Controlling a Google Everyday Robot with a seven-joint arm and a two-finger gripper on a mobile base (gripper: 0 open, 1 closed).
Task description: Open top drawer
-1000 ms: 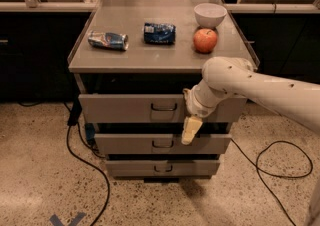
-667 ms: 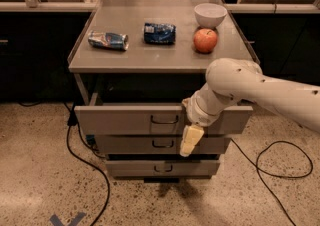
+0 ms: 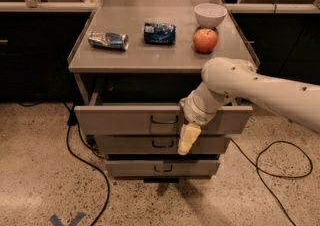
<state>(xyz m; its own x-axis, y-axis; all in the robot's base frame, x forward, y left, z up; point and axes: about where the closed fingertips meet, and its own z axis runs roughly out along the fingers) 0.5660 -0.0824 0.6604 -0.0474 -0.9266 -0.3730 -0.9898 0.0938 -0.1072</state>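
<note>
The top drawer is the widest grey drawer of the cabinet, and it stands pulled out well past the two drawers below. Its small dark loop handle is at the centre of the front. The inside of the drawer is hidden under the cabinet top. My gripper hangs in front of the drawer front, just right of the handle, and points down past the front's lower edge. My white arm reaches in from the right.
On the cabinet top lie a crushed can, a blue bag, a red apple and a white bowl. The middle drawer and bottom drawer are nearly closed. Cables run over the floor on both sides.
The top drawer has slid further out toward the camera. My gripper has moved out with it, staying by the handle.
</note>
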